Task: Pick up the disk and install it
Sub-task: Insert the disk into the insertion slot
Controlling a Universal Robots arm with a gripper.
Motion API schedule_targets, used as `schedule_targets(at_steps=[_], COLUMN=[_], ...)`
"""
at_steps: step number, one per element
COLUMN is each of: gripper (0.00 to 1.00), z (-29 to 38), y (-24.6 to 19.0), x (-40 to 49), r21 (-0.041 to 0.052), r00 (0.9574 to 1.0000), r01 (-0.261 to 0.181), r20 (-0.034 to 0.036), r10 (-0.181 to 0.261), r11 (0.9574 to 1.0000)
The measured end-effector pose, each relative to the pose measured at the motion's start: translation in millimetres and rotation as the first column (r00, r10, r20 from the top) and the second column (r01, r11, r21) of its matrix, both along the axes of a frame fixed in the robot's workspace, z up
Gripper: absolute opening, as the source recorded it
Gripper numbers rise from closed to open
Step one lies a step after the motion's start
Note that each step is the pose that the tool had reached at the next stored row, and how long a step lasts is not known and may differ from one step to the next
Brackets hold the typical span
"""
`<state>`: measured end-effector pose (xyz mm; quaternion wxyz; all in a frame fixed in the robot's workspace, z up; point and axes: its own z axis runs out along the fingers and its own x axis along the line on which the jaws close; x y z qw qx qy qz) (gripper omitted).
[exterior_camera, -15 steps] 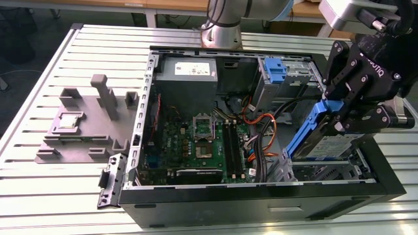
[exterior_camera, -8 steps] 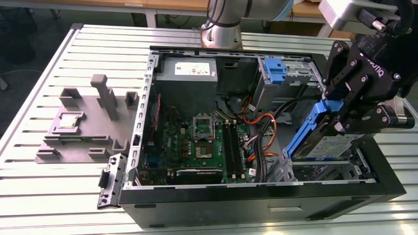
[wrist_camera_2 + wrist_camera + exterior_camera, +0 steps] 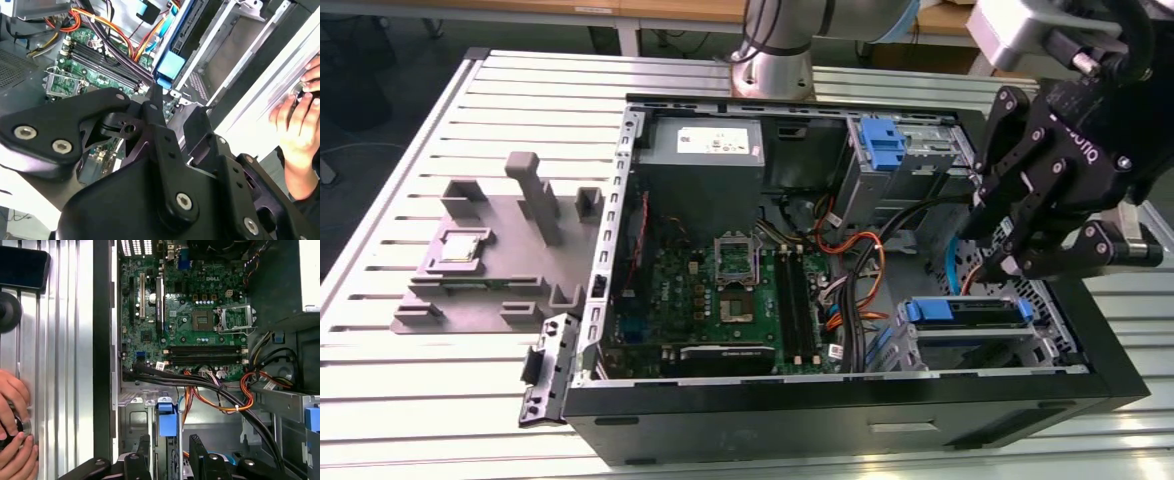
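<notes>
1. Starting w/ what's nearest the wrist cams: the gripper [image 3: 1014,255] hangs over the open PC case [image 3: 1107,370], at the exterior view's right. In both wrist views we see its fingers [image 3: 197,452] partly open, w/ nothing visibly clamped btw them.
2. Just below sits the disk [image 3: 966,313], in the drive bay at the case corner by the front panel. In the first wrist view its blue carrier end shows btw the two fingertips, lower down & apart from both. We can't tell whether it's fully seated.
3. Beside that bay, orange cables [image 3: 220,402] & thicker black ones run across toward the motherboard [image 3: 190,315], which lies flat on the case floor w/ the CPU socket [image 3: 202,320] approx. mid-board.
4. Further on, a blue bracket [image 3: 881,140] stands in the metal cage at the case's far side. The grey PSU [image 3: 707,140] is next to it, toward the exterior view's left.
5. Outside the case, a person's hand [image 3: 15,435] is at the slatted table [image 3: 400,400], just past the front wall. We see it in both wrist views.
6. Farthest off, at the exterior view's left, a grey fixture [image 3: 494,250] sits on the table, well apart from the gripper, w/ a small square silver chip [image 3: 463,245] on it.
</notes>
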<state>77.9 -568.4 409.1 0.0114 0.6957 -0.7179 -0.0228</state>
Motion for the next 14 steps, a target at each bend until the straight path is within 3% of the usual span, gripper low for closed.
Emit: schedule_targets(at_steps=[4,7,8,9,12,14], gripper=[0.43,0.3,0.3,0.24,0.24,0.24], z=[-6.3,-9.7,-10.8,-11.7,-14.6,-18.1], y=[0.0,0.0,0.0,0.0,0.0,0.2], x=[0.1,0.2,0.2,0.1,0.1,0.2], r21=[-0.0014,-0.0025,-0.0028,-0.003,-0.0035,-0.0036], r00=[0.9997,0.9996,0.9996,0.9995,0.9993,0.9993], r01=[-0.023,-0.028,-0.028,-0.029,-0.029,-0.029], r20=[0.0002,0.0029,0.0058,0.0098,0.0232,0.0242], r10=[0.023,0.028,0.028,0.029,0.029,0.029], r11=[0.9997,0.9996,0.9996,0.9996,0.9996,0.9996])
